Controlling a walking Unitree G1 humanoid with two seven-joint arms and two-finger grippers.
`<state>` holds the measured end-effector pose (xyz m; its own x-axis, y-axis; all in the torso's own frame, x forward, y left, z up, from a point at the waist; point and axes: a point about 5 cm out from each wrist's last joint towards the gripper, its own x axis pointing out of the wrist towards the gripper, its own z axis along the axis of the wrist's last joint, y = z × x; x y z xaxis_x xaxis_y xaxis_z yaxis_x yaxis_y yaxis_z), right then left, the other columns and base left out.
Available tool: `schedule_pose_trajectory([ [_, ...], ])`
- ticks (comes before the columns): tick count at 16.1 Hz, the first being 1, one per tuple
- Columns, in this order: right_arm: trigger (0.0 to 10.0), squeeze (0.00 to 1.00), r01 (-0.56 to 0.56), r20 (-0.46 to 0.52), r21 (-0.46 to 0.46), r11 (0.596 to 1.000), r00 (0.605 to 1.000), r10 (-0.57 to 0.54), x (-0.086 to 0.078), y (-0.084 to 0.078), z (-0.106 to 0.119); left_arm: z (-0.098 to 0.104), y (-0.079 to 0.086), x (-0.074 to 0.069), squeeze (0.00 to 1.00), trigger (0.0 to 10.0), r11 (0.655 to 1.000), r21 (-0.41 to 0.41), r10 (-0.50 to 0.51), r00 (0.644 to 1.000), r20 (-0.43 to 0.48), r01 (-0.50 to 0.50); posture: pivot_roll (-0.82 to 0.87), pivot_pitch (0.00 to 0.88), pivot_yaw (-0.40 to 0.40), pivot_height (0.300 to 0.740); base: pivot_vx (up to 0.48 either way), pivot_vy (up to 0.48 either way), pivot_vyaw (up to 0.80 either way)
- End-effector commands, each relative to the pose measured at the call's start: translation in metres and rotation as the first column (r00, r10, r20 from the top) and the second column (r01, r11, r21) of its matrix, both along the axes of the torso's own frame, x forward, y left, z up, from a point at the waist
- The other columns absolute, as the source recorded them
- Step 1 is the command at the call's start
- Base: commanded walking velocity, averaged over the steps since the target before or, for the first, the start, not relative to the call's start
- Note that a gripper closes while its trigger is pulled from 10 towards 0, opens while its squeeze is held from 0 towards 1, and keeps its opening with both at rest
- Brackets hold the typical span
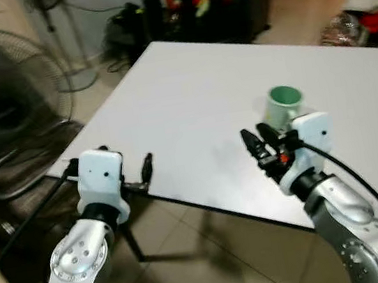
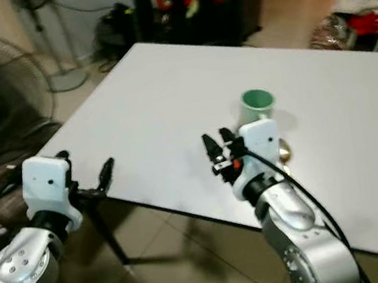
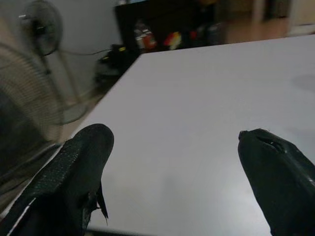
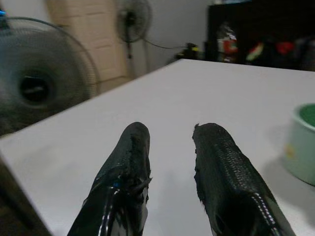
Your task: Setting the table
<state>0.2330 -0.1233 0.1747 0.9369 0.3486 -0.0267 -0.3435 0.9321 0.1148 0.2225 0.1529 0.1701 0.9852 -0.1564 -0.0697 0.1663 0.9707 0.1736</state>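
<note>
The left gripper's (image 3: 174, 172) jaws stand wide apart with nothing between them — only the white table (image 1: 190, 99) shows in the gap. The right gripper's (image 4: 170, 167) jaws are parted a little, a narrow gap between the two black fingers (image 4: 125, 172), and they hold nothing.

The left gripper sits at the near left corner of the table, its fingertips just over the table's edge. The right gripper is above the tabletop towards the near right, pointing to the left across the surface.

A pale green mug (image 1: 284, 104) stands upright on the table just beyond the right gripper's white wrist housing — close beside it, though the fingers point away from it. In the right wrist view the mug (image 4: 301, 142) sits beside the gripper.

A standing fan (image 1: 1, 104) is on the floor left of the table, and dark shelving (image 1: 204, 2) with coloured items stands beyond the far edge.
</note>
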Motion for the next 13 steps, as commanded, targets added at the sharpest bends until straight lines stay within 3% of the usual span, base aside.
schedule_pose_trajectory([
  [1,10.0,0.0,0.024,0.01,0.006,1.0,1.0,-0.024,0.001,-0.004,0.001,-0.002,-0.003,-0.002,0.0,10.0,1.0,-0.003,0.003,1.0,-0.011,-0.003,-0.05,0.0,0.051,0.74,0.0,0.0,0.8],
  [5,10.0,0.0,0.061,-0.075,0.099,0.993,0.996,-0.053,0.005,-0.007,-0.008,-0.001,0.009,0.001,0.0,10.0,0.997,-0.009,0.079,0.997,-0.004,-0.079,-0.05,0.0,0.047,0.74,0.0,0.0,0.8],
  [13,10.0,0.0,0.005,-0.053,0.078,0.997,0.999,-0.001,0.015,-0.001,-0.006,0.004,0.009,0.007,0.0,10.0,0.998,-0.008,0.063,0.998,0.013,-0.062,-0.04,0.0,0.06,0.74,0.0,0.0,0.8],
])
